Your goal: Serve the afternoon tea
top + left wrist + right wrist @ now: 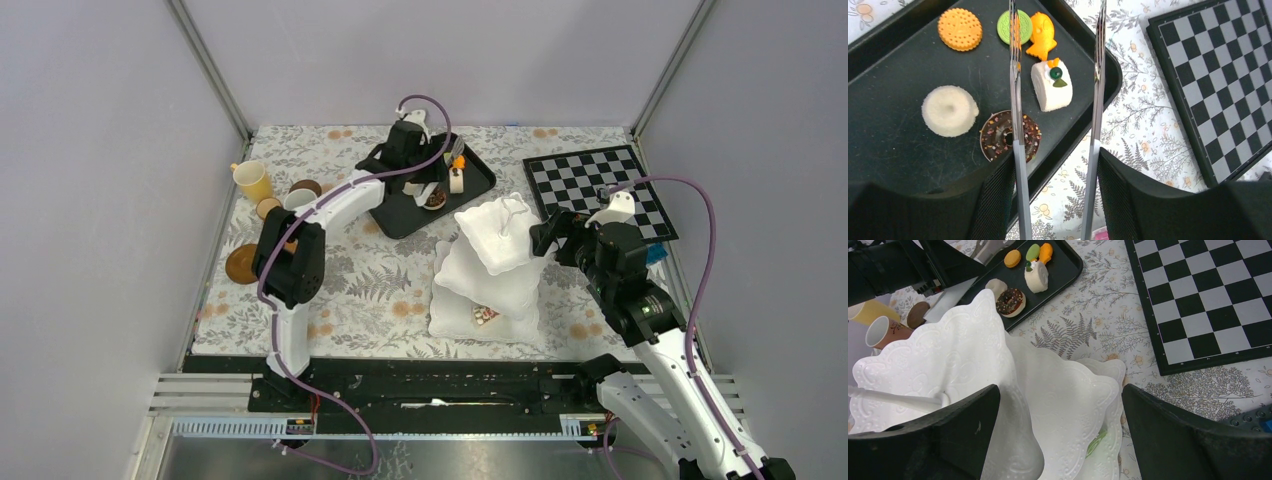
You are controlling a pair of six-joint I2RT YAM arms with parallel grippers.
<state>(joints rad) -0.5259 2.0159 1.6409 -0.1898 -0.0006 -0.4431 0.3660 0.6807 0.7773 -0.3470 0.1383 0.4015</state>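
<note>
Pale grey walls (100,200) are closing in the table (300,150) on the left, back and right, with slim metal posts (212,70) rising at its two far corners. A cloth (380,300) printed with grey ferns and orange blossoms is covering it. Along the near edge a black plate (430,385) is lying between ribbed metal rails (200,392). Soft, even light is leaving only faint shadows.

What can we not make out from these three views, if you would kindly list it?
Tips of the silver tongs: cut off by the top edge, left wrist view.
Chocolate doughnut: partly covered by a tong arm, left wrist view.
Something green on a lower tier of the stand: mostly hidden by the tier above, right wrist view.
Small treat on the bottom tier: too small to identify, top view.
</note>
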